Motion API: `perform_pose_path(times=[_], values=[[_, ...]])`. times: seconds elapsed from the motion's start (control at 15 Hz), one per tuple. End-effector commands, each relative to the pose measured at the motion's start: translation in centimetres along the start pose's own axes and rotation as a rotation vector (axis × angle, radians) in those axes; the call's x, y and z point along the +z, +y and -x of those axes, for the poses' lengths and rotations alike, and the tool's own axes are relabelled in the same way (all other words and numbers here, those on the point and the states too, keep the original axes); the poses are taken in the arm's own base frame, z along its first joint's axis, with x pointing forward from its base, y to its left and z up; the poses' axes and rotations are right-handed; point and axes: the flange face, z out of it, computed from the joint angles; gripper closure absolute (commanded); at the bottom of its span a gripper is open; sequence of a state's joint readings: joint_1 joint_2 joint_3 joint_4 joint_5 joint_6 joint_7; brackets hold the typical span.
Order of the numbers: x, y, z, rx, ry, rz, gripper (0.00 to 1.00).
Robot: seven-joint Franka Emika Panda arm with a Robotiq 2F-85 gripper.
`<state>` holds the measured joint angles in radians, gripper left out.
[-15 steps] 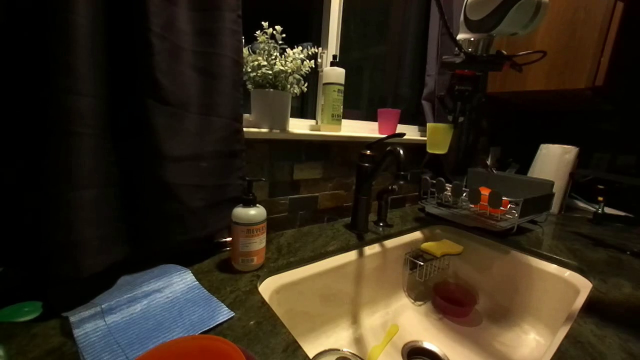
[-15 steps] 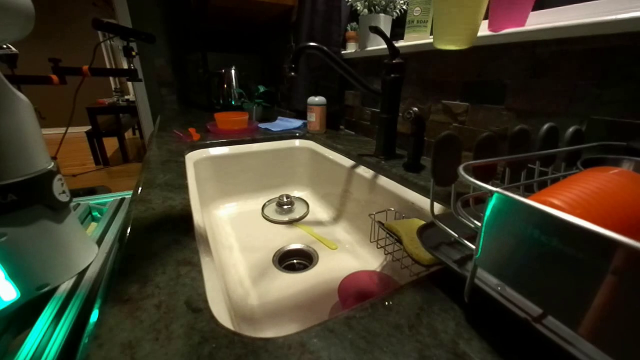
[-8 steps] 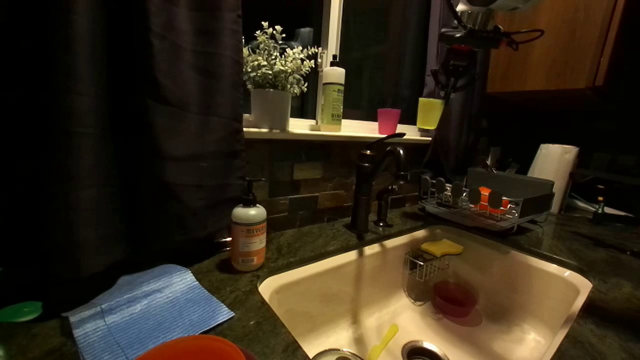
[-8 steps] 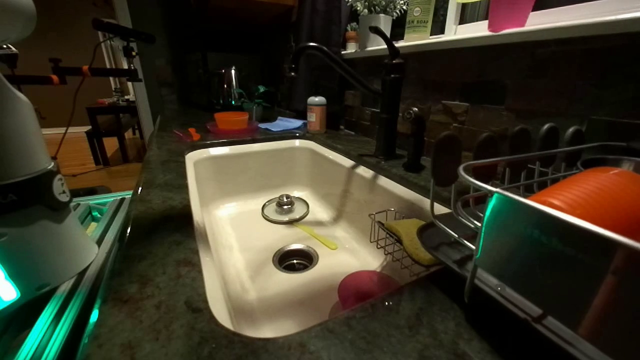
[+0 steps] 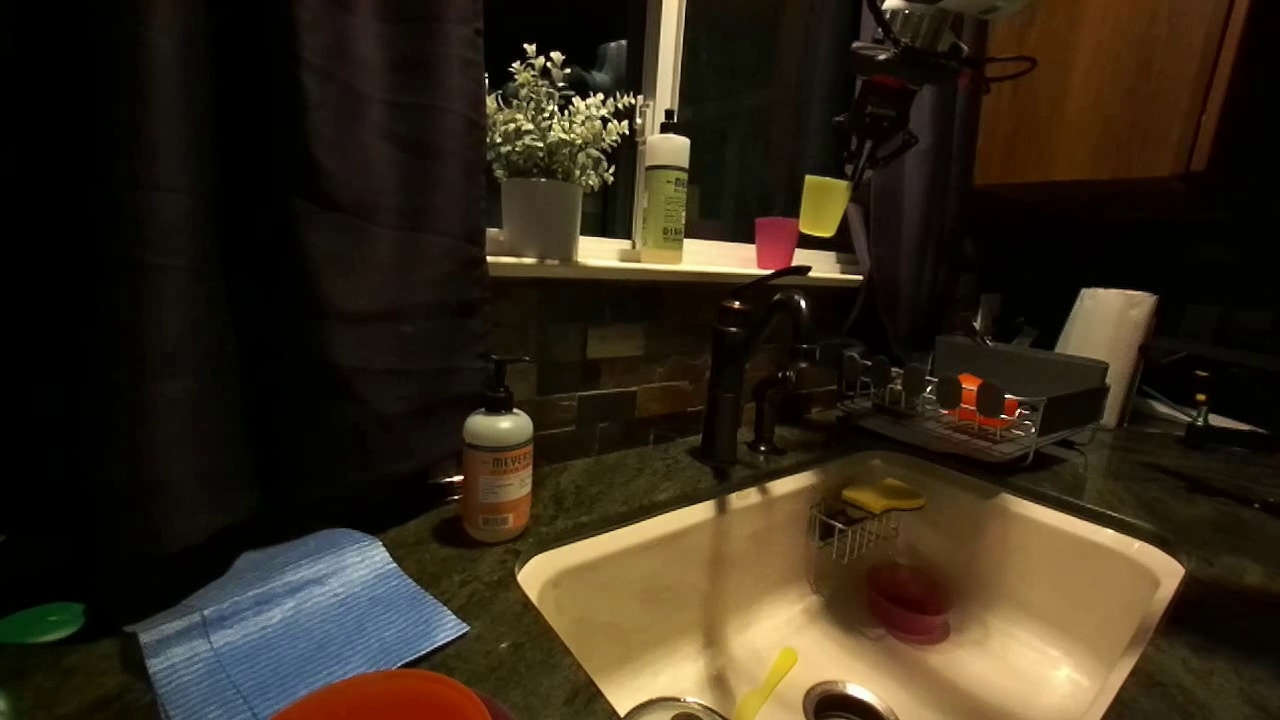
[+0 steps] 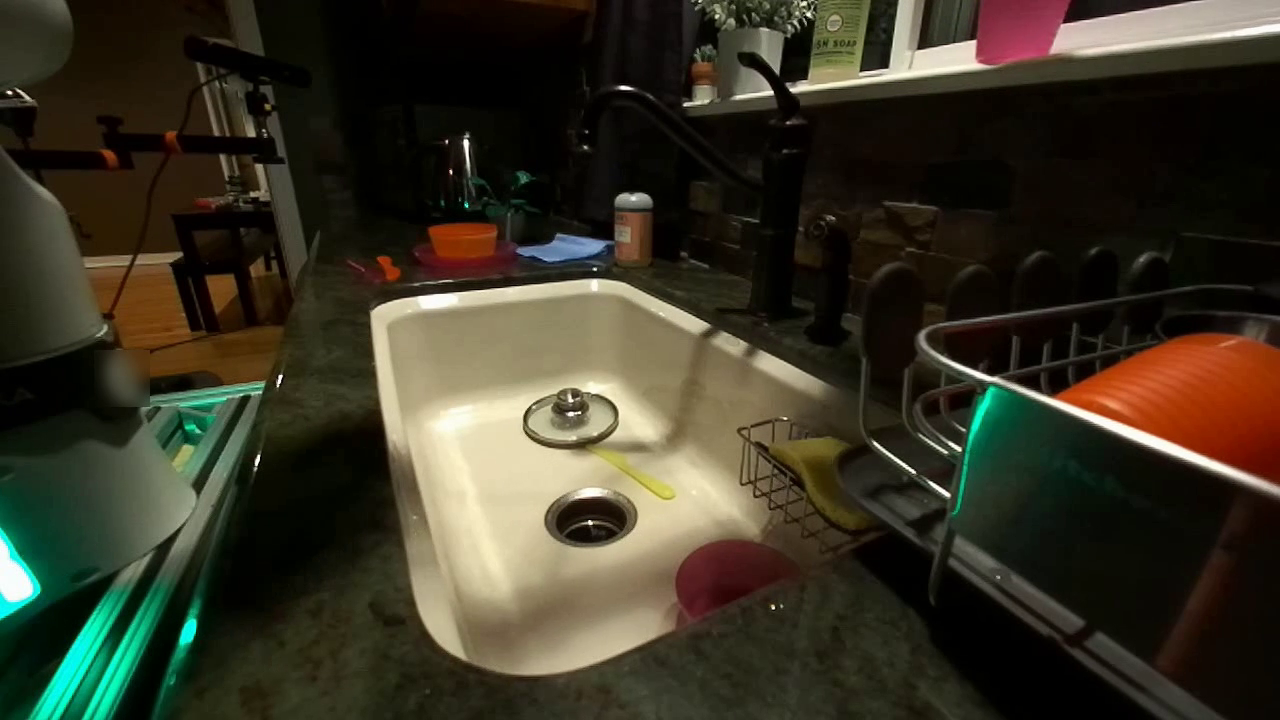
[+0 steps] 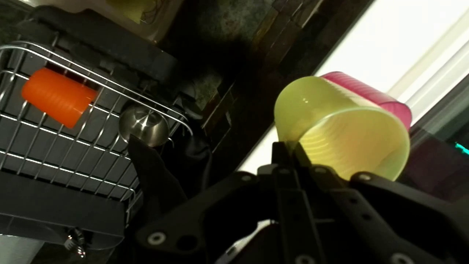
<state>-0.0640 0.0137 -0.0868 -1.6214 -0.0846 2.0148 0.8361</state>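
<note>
My gripper (image 5: 856, 184) is shut on the wall of a yellow cup (image 5: 825, 207) at its rim. The cup hangs in the air, slightly tilted, just right of and higher than a pink cup (image 5: 776, 243) in an exterior view. In the wrist view the fingertips (image 7: 291, 149) pinch the yellow cup (image 7: 304, 106), whose mouth faces the camera. It partly covers the pink cup (image 7: 370, 90) there. The pink cup stands on the white window sill (image 5: 600, 268). In an exterior view with the pink cup (image 6: 1018, 30) at the top edge, yellow cup and gripper are out of view.
A green-labelled dish soap bottle (image 5: 666, 205) and potted plant (image 5: 541, 215) stand on the sill. Below are the black faucet (image 5: 722, 390), the sink (image 5: 640, 575) and the dish rack (image 6: 1080, 385) with an orange cup (image 7: 58, 96). A dark curtain (image 5: 915, 250) hangs beside the window.
The gripper has carried the yellow cup up and left toward the pink cup in an exterior view. The yellow cup has risen out of the top of an exterior view.
</note>
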Motion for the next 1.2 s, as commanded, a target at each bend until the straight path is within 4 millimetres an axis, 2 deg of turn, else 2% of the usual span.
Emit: perform_pose_path(times=[0.0, 0.4, 0.6, 1.13], values=[[-0.6, -1.9, -1.4, -0.013, -0.013, -0.05, 0.99], [-2.7, -3.7, -2.6, -0.016, -0.015, -0.113, 0.99], [-2.9, -4.5, -3.1, -0.008, -0.004, -0.135, 0.99], [0.2, -5.2, -3.8, 0.007, -0.036, -0.057, 0.99]])
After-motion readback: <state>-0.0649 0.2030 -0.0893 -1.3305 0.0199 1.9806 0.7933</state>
